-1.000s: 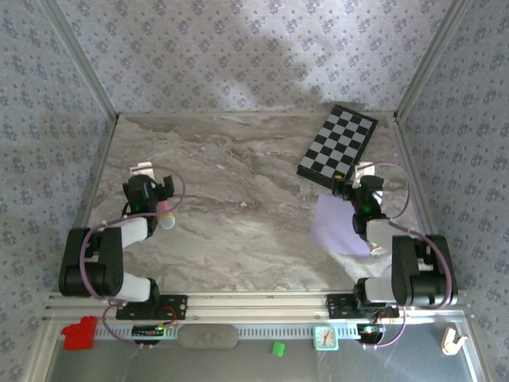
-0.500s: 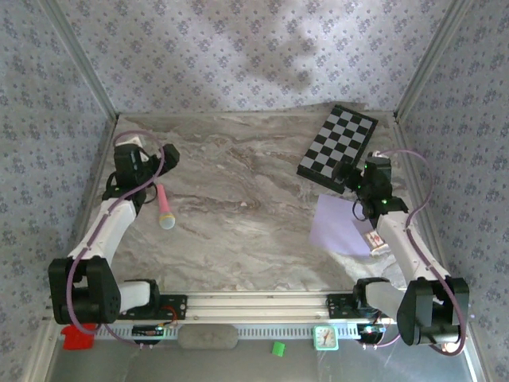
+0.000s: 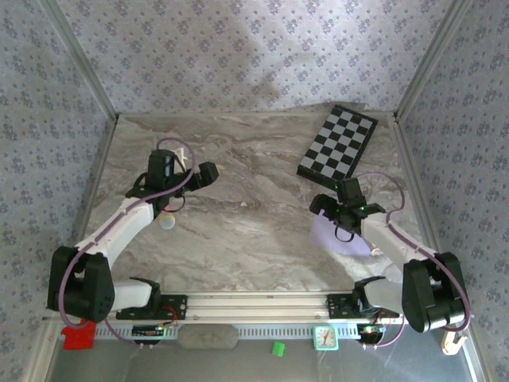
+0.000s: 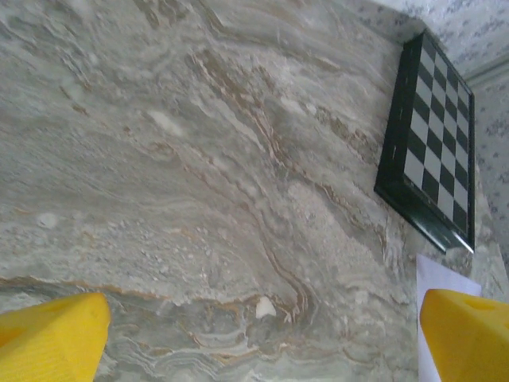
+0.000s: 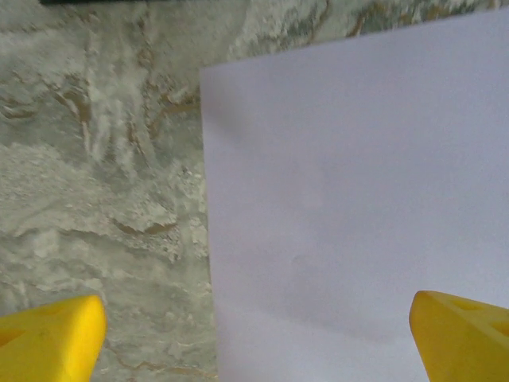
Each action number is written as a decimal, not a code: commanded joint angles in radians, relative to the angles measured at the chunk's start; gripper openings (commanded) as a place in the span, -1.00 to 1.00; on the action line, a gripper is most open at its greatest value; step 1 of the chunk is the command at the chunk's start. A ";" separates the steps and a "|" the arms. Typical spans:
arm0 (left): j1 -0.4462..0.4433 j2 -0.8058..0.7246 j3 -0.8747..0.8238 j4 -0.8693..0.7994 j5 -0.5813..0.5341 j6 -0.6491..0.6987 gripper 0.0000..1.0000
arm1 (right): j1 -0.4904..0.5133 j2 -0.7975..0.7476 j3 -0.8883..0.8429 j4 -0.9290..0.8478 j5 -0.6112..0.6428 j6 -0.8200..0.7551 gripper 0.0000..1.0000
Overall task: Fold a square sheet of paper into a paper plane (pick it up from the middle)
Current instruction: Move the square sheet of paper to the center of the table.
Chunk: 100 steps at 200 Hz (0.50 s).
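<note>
While no fold has been made, you can read the scene from left to right:

Left end effector: its fingers are spread wide and pinch nothing. It hangs over bare table, I judge so that it is free to help once the paper comes up.

Ahead of the left end effector: your left wrist view looks across the marble to the chequered board, with one corner of the lilac paper just past it.

Right end effector: its fingers are spread wide with nothing between them, and it is poised above the paper, likely for the pick.

Square sheet of paper: it lies flat and unfolded on the table, directly beneath the right end effector. One edge and corner sit between the fingertips, and the rest runs under the right-hand finger.

Your next move, as a judgement: shift further over the sheet, since the task asks for a grip at its middle and you are now above its edge.

Paper plane: not yet made.
</note>
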 commanded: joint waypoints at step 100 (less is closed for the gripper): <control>-0.014 0.075 -0.006 -0.015 -0.056 -0.011 1.00 | 0.324 0.307 0.057 0.184 0.043 0.339 0.96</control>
